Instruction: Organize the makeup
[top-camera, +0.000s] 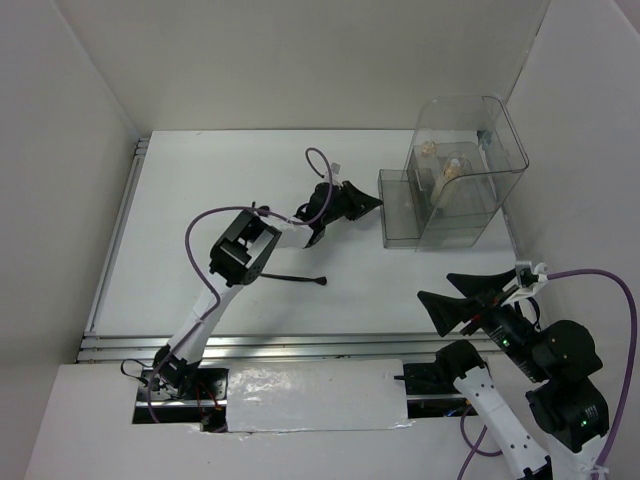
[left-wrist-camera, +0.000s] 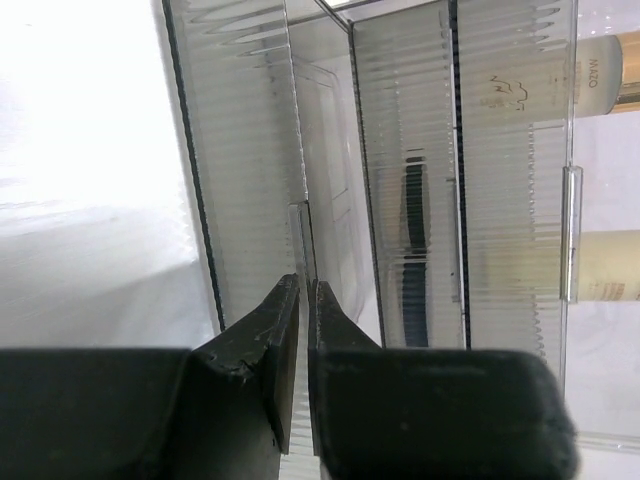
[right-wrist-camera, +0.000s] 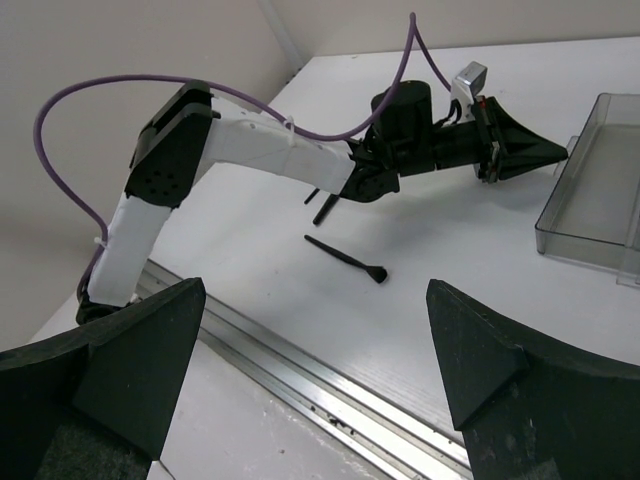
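My left gripper (top-camera: 375, 203) is shut, with only a thin slit between the jaws. Its tips (left-wrist-camera: 306, 285) sit right at the outer wall of the clear box's low front compartment (top-camera: 400, 208); I cannot tell whether they touch it. Two beige tube bottles (top-camera: 450, 172) stand in the tall part of the box and show through the ribbed wall (left-wrist-camera: 605, 265). A dark round compact (left-wrist-camera: 413, 245) stands on edge inside. A thin black brush (top-camera: 295, 278) lies on the table, also in the right wrist view (right-wrist-camera: 345, 258). My right gripper (top-camera: 436, 286) is open and empty, near the front edge.
The tall clear box (top-camera: 470, 130) stands at the back right, near the right wall. More thin black sticks (right-wrist-camera: 325, 208) lie partly under the left arm. A metal rail (top-camera: 300, 345) runs along the table's front edge. The left arm's purple cable (top-camera: 200, 240) loops over the table.
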